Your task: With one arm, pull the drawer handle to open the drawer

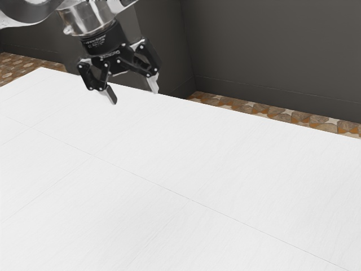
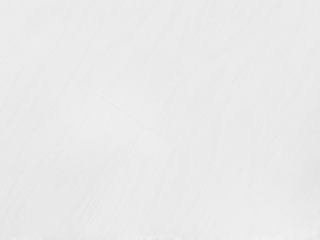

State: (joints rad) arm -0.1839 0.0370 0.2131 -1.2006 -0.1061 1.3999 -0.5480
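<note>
One arm (image 1: 84, 17), silver at the wrist, comes in from the exterior view's upper left and ends in a black claw (image 1: 133, 93). The claw stands wide: its two fingers (image 1: 110, 95) are spread well apart, tips pointing down and a little toward the exterior view's right, with nothing between them. It hangs over the far part of a broad white worktop (image 1: 237, 164), near that surface's back edge on the exterior view's left. Whether the fingertips touch the surface cannot be told from this angle. A thin seam (image 1: 186, 196) runs across the worktop from the exterior view's left toward its lower right. Behind the worktop stands a dark grey wall (image 1: 271, 45) with a corner just behind the claw, and at its foot lies a strip of floor (image 1: 282, 116) patterned in brown and pale stone shapes.

From the wrist, the same white worktop (image 2: 225, 75) lies beneath the hand, faintly grained. Fine seams (image 2: 144, 129) meet there in a junction, one long line crossing the surface and a shorter one branching off it.
</note>
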